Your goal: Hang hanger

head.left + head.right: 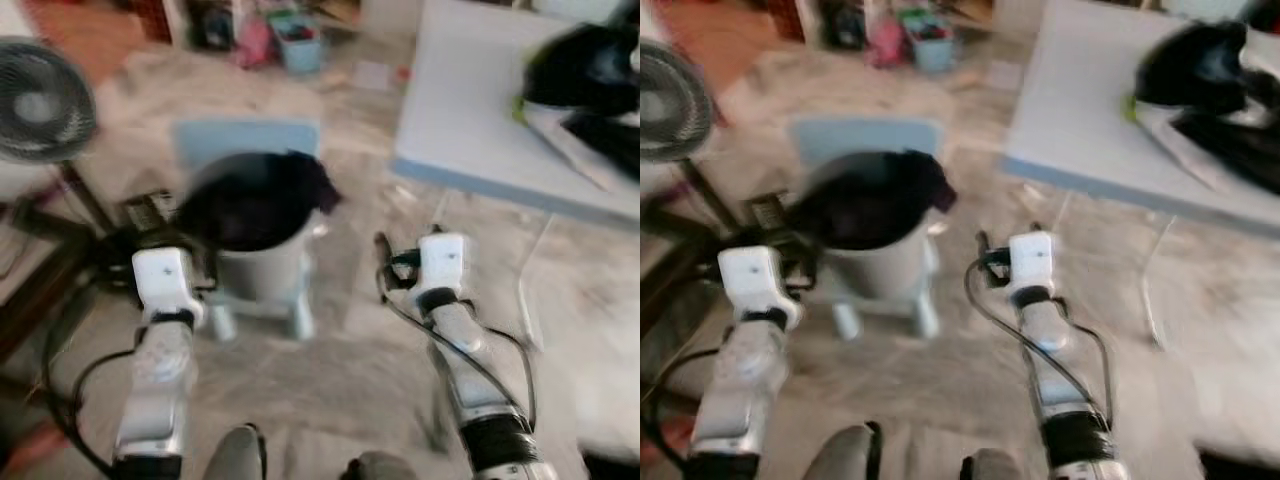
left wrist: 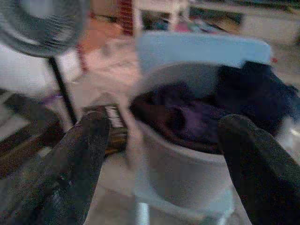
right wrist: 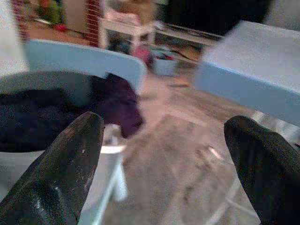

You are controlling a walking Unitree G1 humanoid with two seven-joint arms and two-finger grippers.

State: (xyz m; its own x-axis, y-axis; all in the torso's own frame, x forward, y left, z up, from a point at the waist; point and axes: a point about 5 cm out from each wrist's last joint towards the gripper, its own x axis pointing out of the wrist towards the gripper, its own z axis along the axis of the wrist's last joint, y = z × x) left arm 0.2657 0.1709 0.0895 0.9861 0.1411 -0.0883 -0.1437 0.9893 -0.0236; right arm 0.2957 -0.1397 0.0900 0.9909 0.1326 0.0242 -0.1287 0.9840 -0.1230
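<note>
Left hand [image 2: 159,154] and right hand [image 3: 164,159] both spread wide, nothing gripped, held over the floor [image 1: 370,360]. Left hand faces a grey bucket [image 1: 262,262] full of dark clothes [image 1: 262,200], blue chair [image 1: 245,135] behind. Views blurred; hanger can't be made out; dark items lie on the table [image 1: 460,110] at far right.

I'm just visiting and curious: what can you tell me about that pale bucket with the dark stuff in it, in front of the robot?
The bucket is a round, pale grey tub, plastic by its look, standing upright on a light blue chair over the marbled floor. Dark clothes fill it to the top, and one piece spills over the rim on the robot's right. The picture is blurred, so finer detail is lost. Both grippers are short of it, touching nothing.
</note>
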